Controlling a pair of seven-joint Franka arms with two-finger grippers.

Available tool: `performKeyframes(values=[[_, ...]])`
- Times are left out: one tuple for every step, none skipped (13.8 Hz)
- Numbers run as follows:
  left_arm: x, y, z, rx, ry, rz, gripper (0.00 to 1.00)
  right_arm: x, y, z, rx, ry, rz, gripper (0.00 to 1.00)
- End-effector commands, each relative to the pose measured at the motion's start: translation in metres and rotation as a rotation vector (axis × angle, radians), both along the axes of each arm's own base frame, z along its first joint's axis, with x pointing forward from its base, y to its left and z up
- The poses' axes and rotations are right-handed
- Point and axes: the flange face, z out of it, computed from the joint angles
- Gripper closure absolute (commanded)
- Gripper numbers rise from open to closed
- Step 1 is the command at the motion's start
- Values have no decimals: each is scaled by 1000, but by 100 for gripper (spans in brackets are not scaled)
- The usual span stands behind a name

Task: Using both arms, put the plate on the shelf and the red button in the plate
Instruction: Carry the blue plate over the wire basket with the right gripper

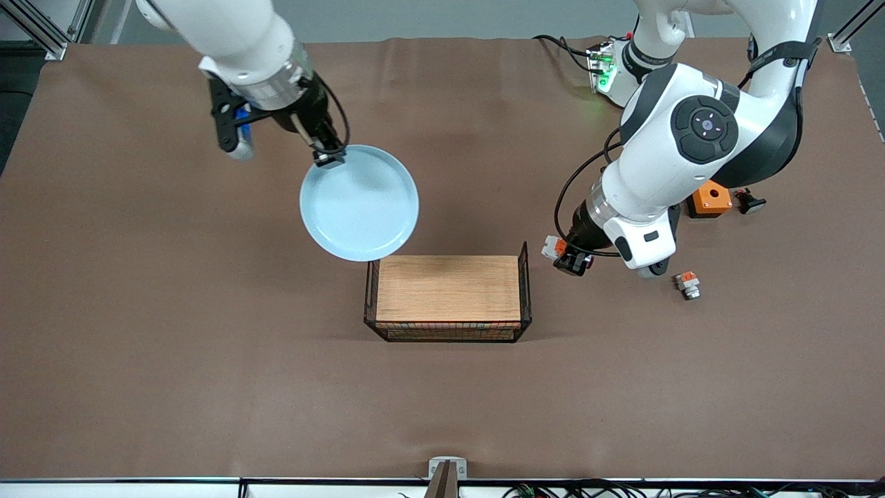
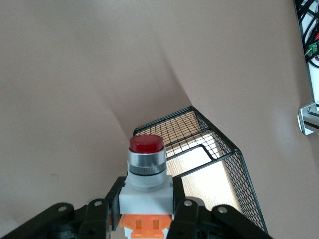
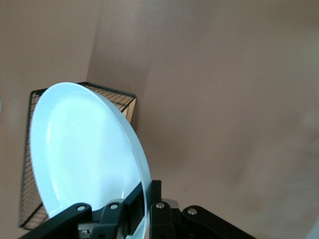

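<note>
Right gripper (image 1: 329, 156) clamped on rim of the plate (image 1: 359, 203), held in the air by the rack (image 1: 448, 297)'s corner twd right arm's end; left gripper (image 1: 571, 261) clamped on white body of the red button (image 2: 146, 164), up by the rack's wire end twd left arm's end. Risks: thin rim grip, so plate may swing or slip; button cd snag the wire wall. Count: 1 plate, 1 rack, 1 red button, 1 pale-capped button (image 1: 688, 284), 1 orange box (image 1: 709, 199), 1 small black part (image 1: 749, 201).
</note>
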Motion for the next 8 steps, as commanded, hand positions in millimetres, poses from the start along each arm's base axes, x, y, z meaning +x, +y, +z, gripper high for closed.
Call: performKeyframes(values=[[1, -3, 3, 14, -2, 22, 73, 0, 36, -19, -20, -35, -148, 100], [1, -3, 3, 14, -3, 34, 73, -3, 50, -29, -48, -56, -164, 100], [1, -3, 3, 13, -3, 41, 73, -5, 63, -40, -66, -74, -189, 100], [1, -4, 3, 13, -3, 44, 73, -5, 75, -51, -69, -85, -226, 100], [0, -5, 3, 12, -2, 49, 73, -8, 88, -63, -73, -92, -240, 100], [0, -6, 2, 14, 1, 59, 73, -9, 99, -75, -86, -105, -255, 100], [1, -7, -2, 14, 8, 70, 72, -10, 108, -86, -97, -113, -270, 100], [1, -8, -2, 11, 9, 80, 71, -10, 116, -97, -106, -123, -286, 100]])
